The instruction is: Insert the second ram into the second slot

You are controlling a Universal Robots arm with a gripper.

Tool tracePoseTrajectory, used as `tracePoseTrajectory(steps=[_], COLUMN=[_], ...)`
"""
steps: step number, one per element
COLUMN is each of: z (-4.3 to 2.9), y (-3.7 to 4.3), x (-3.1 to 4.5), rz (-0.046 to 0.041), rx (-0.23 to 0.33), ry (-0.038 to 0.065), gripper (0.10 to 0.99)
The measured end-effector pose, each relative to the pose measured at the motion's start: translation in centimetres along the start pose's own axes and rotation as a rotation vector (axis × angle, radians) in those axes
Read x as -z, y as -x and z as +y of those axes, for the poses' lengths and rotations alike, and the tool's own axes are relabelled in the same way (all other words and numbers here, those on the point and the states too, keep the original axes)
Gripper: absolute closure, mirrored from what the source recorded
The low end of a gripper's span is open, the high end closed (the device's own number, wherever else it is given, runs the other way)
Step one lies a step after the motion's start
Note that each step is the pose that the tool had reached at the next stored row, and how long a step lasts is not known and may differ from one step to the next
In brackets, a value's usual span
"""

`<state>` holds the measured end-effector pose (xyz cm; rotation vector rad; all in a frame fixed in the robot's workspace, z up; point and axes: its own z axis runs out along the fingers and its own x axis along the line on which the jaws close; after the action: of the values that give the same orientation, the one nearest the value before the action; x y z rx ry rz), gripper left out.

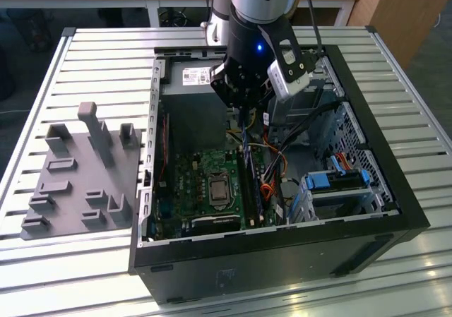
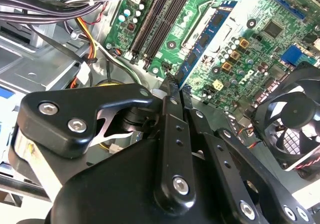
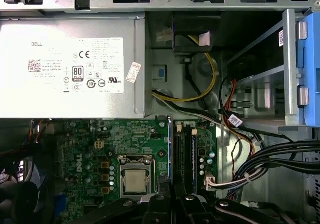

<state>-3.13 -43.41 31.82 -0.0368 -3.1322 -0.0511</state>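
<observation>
We see a slatted metal table w/ an open black PC case lying on its side on it. A grey holder plate lies just beside the case, twd the exterior view's left.

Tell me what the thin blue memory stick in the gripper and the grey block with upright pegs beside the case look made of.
The thin blue memory stick, held in the black gripper, looks like rigid circuit board: blue coated face carrying dark chips. The grey block with upright pegs is probably matte plastic, perhaps printed: uniform dull grey, no shine.
</observation>
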Motion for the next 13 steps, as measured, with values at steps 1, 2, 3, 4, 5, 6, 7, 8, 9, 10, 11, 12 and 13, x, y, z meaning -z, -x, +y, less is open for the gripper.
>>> tracePoseTrajectory(steps=[1,2,3,4,5,6,7,8,9,10,11,12,13], z=[0.0,0.0,-0.01,-0.01,-0.01,-0.02,-0.02,-0.02,-0.02,-0.03,-0.03,-0.03,-0.03], y=[0.0,0.0,0.0,0.0,0.0,0.0,0.0,0.0,0.0,0.01,0.01,0.01,0.01], x=[-0.04,-0.08,-0.14,-0.19,-0.24,-0.29,-0.33,-0.38,-0.43,-0.48,-0.53,-0.59,-0.64], rz=[-0.0001,0.0,0.0,0.0,0.0,0.0,0.0,0.0,0.0,0.0,0.0,0.0,0.0], rx=[0.0,0.0,0.0,0.0,0.0,0.0,0.0,0.0,0.0,0.0,0.0,0.0,0.0], ry=[0.0,0.0,0.0,0.0,0.0,0.0,0.0,0.0,0.0,0.0,0.0,0.0,0.0], gripper=[0.949,0.949,0.949,0.949,0.949,0.949,0.949,0.949,0.949,0.949,0.949,0.949,0.949])
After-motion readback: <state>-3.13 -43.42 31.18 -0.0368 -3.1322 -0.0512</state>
